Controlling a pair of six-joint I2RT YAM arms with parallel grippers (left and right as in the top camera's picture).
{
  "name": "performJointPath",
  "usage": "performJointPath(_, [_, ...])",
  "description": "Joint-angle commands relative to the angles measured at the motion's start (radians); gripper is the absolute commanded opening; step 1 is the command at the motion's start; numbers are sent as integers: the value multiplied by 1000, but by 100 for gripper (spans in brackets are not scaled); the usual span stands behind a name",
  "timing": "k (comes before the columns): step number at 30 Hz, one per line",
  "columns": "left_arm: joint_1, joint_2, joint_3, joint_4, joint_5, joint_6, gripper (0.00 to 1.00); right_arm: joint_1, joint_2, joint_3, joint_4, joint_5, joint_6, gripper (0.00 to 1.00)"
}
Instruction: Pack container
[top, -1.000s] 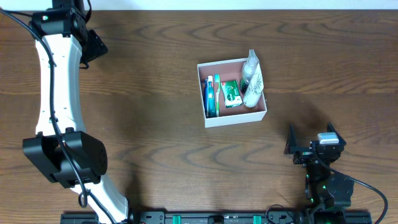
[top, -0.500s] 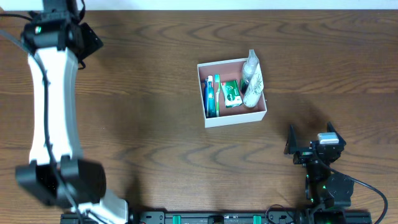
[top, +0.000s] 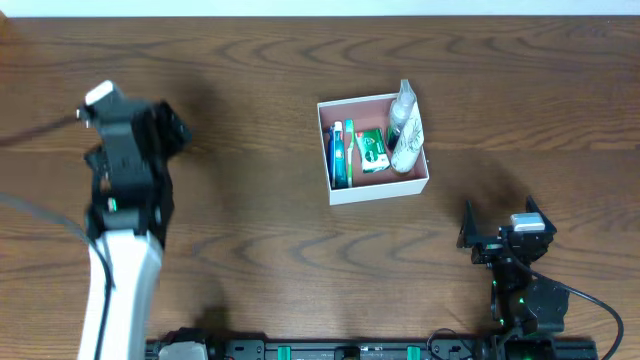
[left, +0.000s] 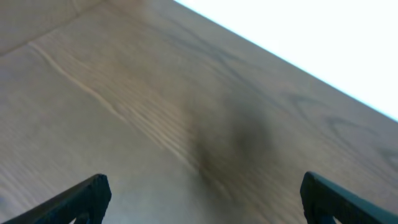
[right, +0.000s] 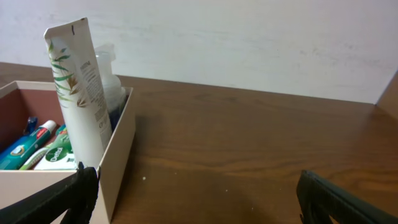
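The container (top: 380, 190) lies near, not touching, the right end effector (top: 500, 213).

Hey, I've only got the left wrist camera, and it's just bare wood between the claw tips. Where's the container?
Observer: Overhead shows the container near the middle of the table, off toward the right arm's side of the left claw.
Operator: Anything in it?
Observer: Yes, a white tube stands upright against the wall that faces the right arm.
Operator: What about the right claw?
Observer: The right claw is open and empty, short of the container and pointed past its right side.
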Motion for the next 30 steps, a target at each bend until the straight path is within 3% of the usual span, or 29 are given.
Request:
performJointPath(1, [1, -152, -136, 64, 17, 39, 98, 18, -7, -2, -3, 7, -12, 99])
performJointPath(6, [1, -368, -313, 91, 86, 171, 98, 18, -7, -2, -3, 7, -12, 99])
performJointPath(17, [1, -801, -603, 111, 115, 174, 98, 18, -7, -2, -3, 7, -12, 99])
performJointPath(22, [1, -908, -700, 168, 116, 174, 98, 18, -7, -2, -3, 7, -12, 99])
performJointPath(30, [1, -921, -777, 275, 116, 174, 98, 18, -7, -2, -3, 7, -12, 99])
